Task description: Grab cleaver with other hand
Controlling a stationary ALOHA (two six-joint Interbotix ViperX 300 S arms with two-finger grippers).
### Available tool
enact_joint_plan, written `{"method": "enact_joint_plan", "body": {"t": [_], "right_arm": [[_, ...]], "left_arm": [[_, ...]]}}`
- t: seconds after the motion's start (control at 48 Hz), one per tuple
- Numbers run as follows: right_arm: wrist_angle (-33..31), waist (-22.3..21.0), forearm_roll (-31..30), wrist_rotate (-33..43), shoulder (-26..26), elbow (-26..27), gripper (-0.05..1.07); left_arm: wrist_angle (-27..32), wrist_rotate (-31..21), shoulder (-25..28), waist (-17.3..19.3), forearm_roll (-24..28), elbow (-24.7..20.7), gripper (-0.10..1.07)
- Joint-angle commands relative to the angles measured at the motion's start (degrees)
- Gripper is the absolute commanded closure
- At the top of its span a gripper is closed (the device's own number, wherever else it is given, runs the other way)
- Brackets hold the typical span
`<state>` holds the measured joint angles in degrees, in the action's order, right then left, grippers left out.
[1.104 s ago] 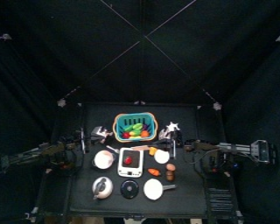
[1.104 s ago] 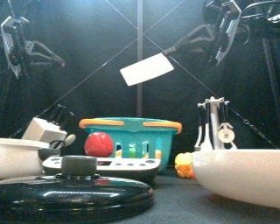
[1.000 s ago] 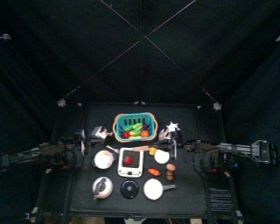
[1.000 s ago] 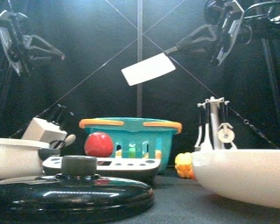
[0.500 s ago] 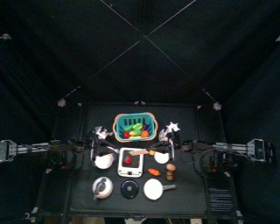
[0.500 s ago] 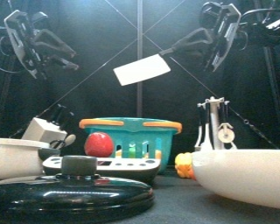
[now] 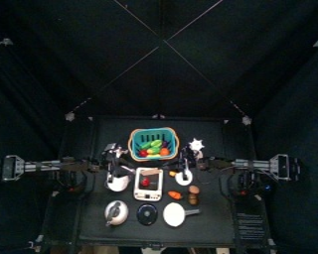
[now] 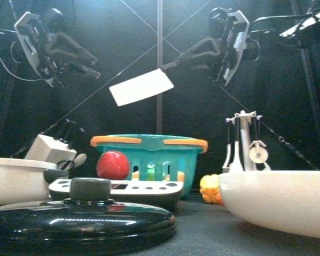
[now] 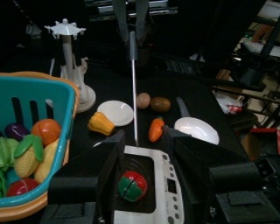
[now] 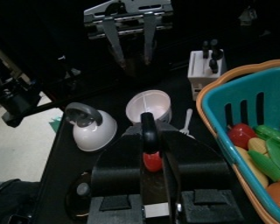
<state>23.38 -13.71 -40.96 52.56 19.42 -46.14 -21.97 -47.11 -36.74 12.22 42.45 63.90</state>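
Front view: the silver, black-handled cleaver [image 8: 141, 88] hangs high above the teal plastic basket [image 8: 149, 152], its handle pinched in the right hand [image 8: 216, 50]. The left hand [image 8: 72, 62], spread wide and empty beside the blade, should approach the free part squarely and close firmly before the right lets go.

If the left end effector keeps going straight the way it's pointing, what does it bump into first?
Probably the cleaver: the left wrist view shows its blade edge-on, dead ahead of the open left end effector, held by the right end effector. How far is unclear.
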Motion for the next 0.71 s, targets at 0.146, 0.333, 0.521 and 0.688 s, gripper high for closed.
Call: {"method": "enact_joint_plan", "body": {"t": [0.146, 0.333, 0.521, 0.688], "right_arm": [[0.4, -0.4, -0.5, -0.1, -0.8, 3.0, 0.69], [0.5, -0.4, -0.5, -0.1, -1.1, 3.4, 0.69], [0.5, -0.4, -0.5, -0.1, -1.5, 3.6, 0.69], [0.5, -0.4, -0.5, -0.1, -1.8, 3.6, 0.69]], "left_arm": [[-3.6, 4.4, 5.6, -0.2, -4.7, -2.7, 0.18], [-5.4, 7.0, 8.1, -0.2, -8.2, -2.5, 0.18], [-6.6, 8.4, 10.5, -0.3, -9.6, -3.2, 0.19], [-6.7, 8.4, 11.9, -0.3, -10.6, -3.3, 0.19]]}}
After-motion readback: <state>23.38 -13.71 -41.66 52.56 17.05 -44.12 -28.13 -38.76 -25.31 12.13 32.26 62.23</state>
